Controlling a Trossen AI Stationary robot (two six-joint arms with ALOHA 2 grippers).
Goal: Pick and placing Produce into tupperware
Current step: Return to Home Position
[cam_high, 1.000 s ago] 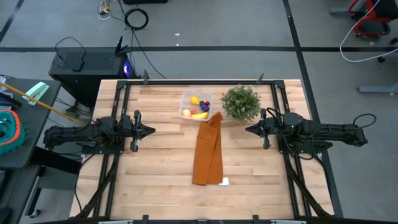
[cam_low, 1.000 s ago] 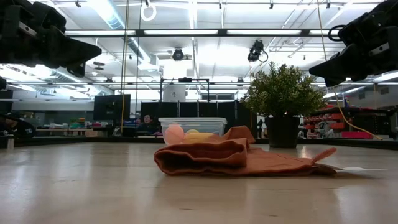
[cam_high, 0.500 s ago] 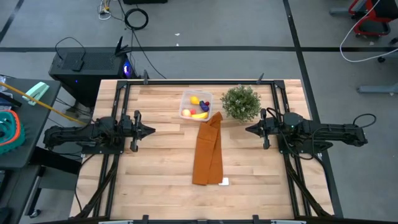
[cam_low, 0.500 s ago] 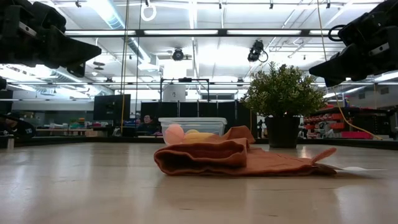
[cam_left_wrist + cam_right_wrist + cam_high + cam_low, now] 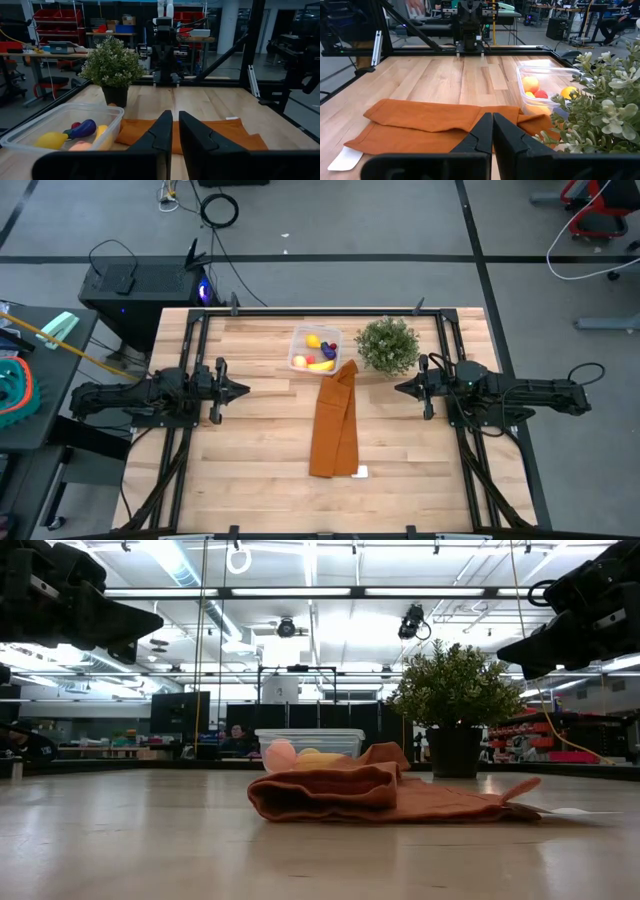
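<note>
The clear tupperware (image 5: 315, 349) stands on the table's far middle. Inside it lies the produce: a yellow lemon (image 5: 50, 140), a dark purple piece (image 5: 83, 128), a yellow banana (image 5: 321, 365) and red-orange fruits (image 5: 531, 83). My left gripper (image 5: 247, 390) hovers level above the table's left side, shut, well short of the box. My right gripper (image 5: 397, 388) hovers level on the right side, shut, near the potted plant. Neither holds anything; each also shows in its own wrist view, left (image 5: 175, 116) and right (image 5: 492, 117).
A green potted plant (image 5: 387, 345) stands just right of the tupperware. A long orange-brown cloth (image 5: 334, 420) lies flat from the box's near corner toward the near edge, with a white tag (image 5: 360, 472) at its end. Bare wood lies to both sides of the cloth.
</note>
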